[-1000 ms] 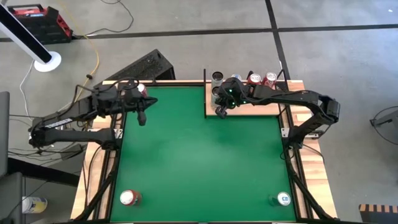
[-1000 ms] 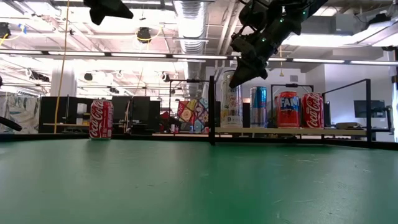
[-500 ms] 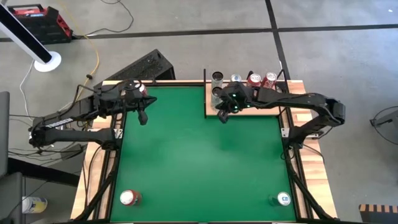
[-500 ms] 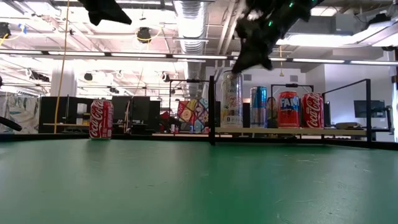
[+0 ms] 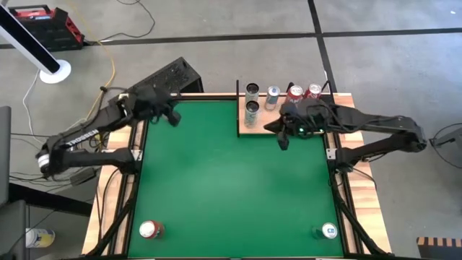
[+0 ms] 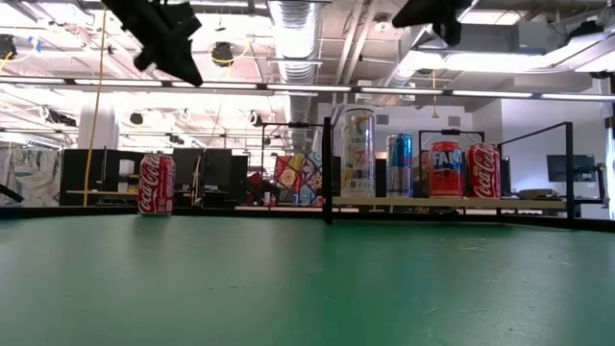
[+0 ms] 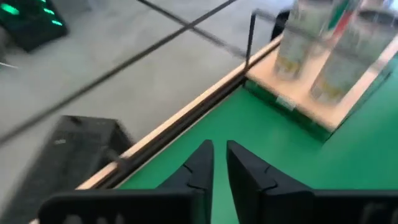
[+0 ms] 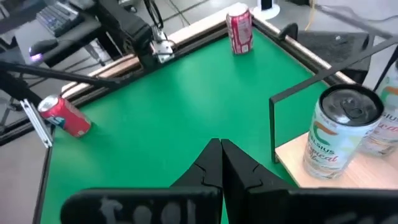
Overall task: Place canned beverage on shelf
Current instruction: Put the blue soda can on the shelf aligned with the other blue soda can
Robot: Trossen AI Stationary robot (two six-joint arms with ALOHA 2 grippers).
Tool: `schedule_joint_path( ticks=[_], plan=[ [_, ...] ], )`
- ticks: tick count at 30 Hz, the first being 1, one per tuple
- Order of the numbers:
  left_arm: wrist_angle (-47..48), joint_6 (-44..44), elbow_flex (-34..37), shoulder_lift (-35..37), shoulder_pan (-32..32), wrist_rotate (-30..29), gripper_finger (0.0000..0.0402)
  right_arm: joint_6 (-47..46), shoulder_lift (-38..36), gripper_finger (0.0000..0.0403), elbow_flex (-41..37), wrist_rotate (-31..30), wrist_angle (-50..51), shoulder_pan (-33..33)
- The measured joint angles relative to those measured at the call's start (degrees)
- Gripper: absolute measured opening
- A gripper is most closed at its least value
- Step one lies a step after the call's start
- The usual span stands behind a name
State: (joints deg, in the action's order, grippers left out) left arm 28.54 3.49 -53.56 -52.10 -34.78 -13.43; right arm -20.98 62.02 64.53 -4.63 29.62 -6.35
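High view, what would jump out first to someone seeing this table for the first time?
The cluster of cans on the shelf at the far right corner stands out: a tall Celsius can at its front, more lined up behind it. The right claw hovers shut by the shelf's front edge, holding nothing. Two lone cans wait at the near corners of the green surface: a red can left, a blue can right.

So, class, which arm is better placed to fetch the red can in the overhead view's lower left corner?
Probably left. The left gripper hangs empty on the same side as the red can; the right gripper, also empty, sits farther across, beside the shelf.
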Motion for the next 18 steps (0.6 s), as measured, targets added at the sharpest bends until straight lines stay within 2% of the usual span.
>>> schedule_joint_path(
  ticks=[4,6,8,11,13,15,18],
  plan=[
    [-2.19,1.51,-0.09,-3.36,-13.86,14.31,0.0072,-1.03,-1.09,0.002,0.0,-2.96,0.24,3.81],
    [-3.01,0.74,-0.09,-5.14,-18.74,17.31,0.0095,-2.11,-1.04,0.0021,0.0,-3.6,1.02,5.36],
    [-2.54,-0.22,-0.09,-6.59,-21.74,17.68,0.0118,-3.43,-0.98,0.0021,0.0,-4.67,2.33,6.84],
    [-1.95,-0.45,-0.07,-8.38,-23.63,15.95,0.0151,-6.1,-0.92,0.0021,0.0,-6.26,4.33,8.79],
    [-2.38,0.78,-0.07,-9.01,-23.72,16.87,0.0171,-8.24,-0.82,0.0021,0.0,-6.42,5.62,9.8],
    [-2.47,1.71,-0.07,-9.34,-23.39,20.86,0.0186,-12.24,-0.84,0.0021,0.0,-5.73,6.72,11.31],
    [-3.13,1.58,-0.07,-9.87,-21.59,26.65,0.0199,-19.01,-1.22,0.0021,0.0,-0.25,9.71,15.18]
  ],
)
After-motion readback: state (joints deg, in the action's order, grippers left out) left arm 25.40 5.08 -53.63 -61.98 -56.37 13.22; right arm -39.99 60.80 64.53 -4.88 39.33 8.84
